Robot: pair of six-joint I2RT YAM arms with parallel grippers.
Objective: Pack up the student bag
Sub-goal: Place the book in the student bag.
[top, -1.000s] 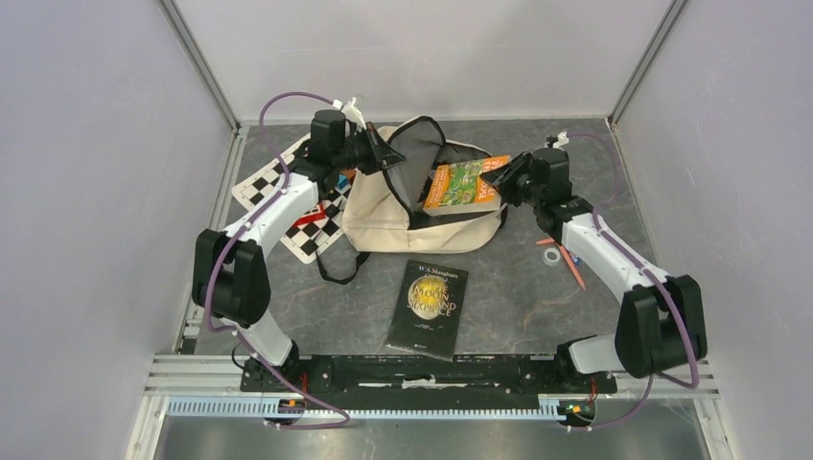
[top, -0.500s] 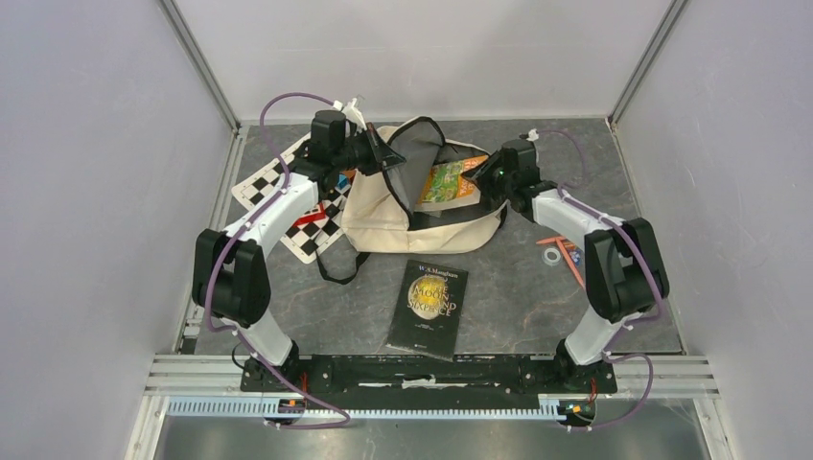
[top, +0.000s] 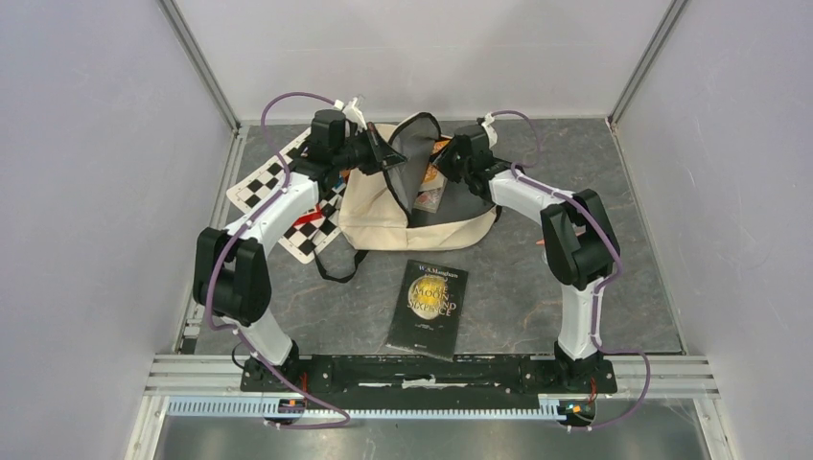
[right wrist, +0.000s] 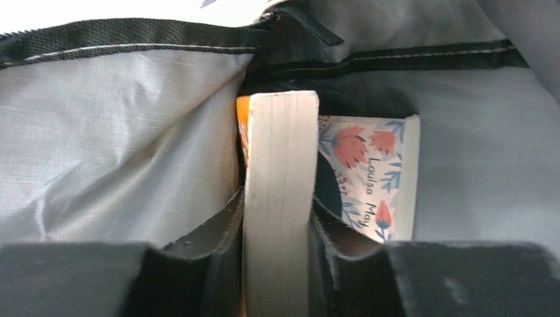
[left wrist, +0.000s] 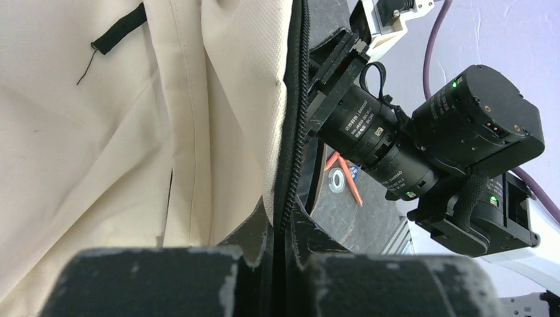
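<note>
The student bag [top: 379, 216], cream canvas with black trim, lies open at the back middle of the table. My left gripper [top: 387, 153] is shut on its black zipper edge [left wrist: 295, 132] and holds the flap up; in the left wrist view the gripper [left wrist: 285, 254] pinches that edge. My right gripper [top: 438, 175] is opening around an orange and green book [top: 430, 178] and reaches into the bag's mouth. In the right wrist view the gripper [right wrist: 277, 224] straddles the book's page edge [right wrist: 279, 165] between grey lining [right wrist: 119, 132]. A floral-cover book [right wrist: 370, 178] lies inside.
A black book [top: 429, 305] lies on the table in front of the bag. A checkerboard sheet [top: 278, 187] lies under the left arm. A tape ring [left wrist: 338, 179] and an orange pencil [left wrist: 352, 188] lie right of the bag. Walls close in the sides and back.
My right gripper has carried the orange and green book leftward from the bag's open mouth deeper into the bag. My left gripper has kept holding the flap up.
</note>
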